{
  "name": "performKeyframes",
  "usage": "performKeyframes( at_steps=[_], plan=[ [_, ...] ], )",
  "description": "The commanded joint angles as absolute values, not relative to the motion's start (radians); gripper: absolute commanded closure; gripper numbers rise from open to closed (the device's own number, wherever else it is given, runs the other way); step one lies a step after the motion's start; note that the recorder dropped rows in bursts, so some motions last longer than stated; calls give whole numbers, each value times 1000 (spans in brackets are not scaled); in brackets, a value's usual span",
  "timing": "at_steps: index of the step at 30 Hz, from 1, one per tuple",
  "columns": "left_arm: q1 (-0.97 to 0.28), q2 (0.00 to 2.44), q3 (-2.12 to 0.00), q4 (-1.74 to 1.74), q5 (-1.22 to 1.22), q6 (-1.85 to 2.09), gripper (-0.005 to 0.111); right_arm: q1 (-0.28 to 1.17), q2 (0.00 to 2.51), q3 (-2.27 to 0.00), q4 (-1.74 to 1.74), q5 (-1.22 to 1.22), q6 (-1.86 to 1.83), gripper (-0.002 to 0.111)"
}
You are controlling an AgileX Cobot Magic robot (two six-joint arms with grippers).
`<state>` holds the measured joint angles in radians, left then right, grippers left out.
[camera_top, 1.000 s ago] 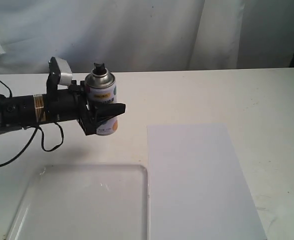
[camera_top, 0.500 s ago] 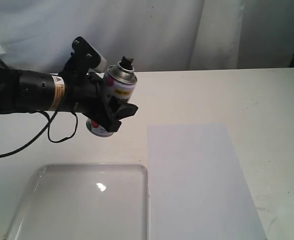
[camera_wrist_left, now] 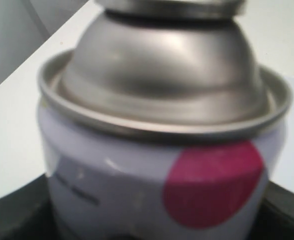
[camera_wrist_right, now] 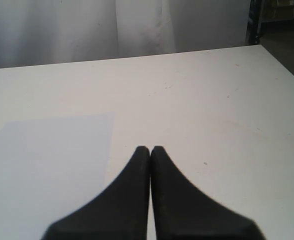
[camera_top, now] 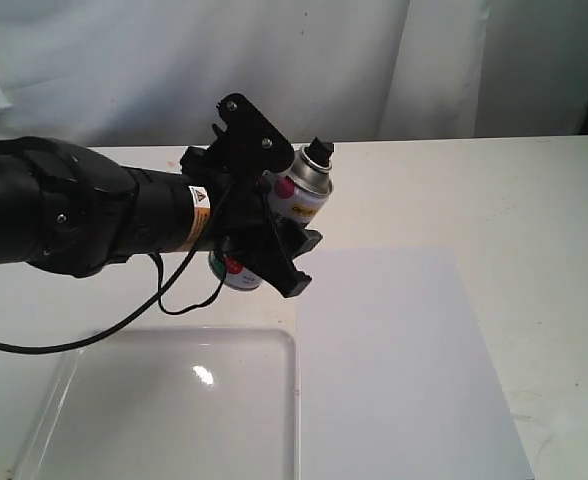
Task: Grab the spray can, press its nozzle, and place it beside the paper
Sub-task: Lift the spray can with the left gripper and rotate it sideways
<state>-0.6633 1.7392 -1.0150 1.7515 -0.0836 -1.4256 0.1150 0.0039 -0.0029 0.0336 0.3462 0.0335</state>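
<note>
My left gripper (camera_top: 279,240) is shut on the spray can (camera_top: 296,192) and holds it in the air, tilted with its top leaning right. The black nozzle (camera_top: 319,151) points up and right. The can's lower end (camera_top: 236,270) pokes out below the fingers. Close up in the left wrist view, the spray can (camera_wrist_left: 162,165) shows its silver shoulder and a red dot. The paper (camera_top: 399,360) lies flat on the table, just right of the can. My right gripper (camera_wrist_right: 150,149) is shut and empty, above the table near the paper (camera_wrist_right: 52,165); it does not show in the exterior view.
A glossy white tray (camera_top: 164,405) with a raised rim sits at the front left, its right edge touching the paper. A black cable (camera_top: 124,325) loops under the left arm. White curtains hang behind the white table (camera_top: 514,190).
The left arm has carried the can right toward the paper and tilted it further. The right gripper shows no earlier frame.
</note>
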Motion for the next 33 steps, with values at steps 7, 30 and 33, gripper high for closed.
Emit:
performKeyframes(
  at_steps=[7,30,33],
  plan=[
    [-679,1733,-1015,1744,-62,-1463,107,109,0,0,25,345,38,108],
    [-679,1763,-1015,1744,89,-1479,107,109,0,0,123,-99,51,108],
    [-679,1774,-1015,1744,170,-1358,107,109,0,0,123,-101,51,108]
  ],
)
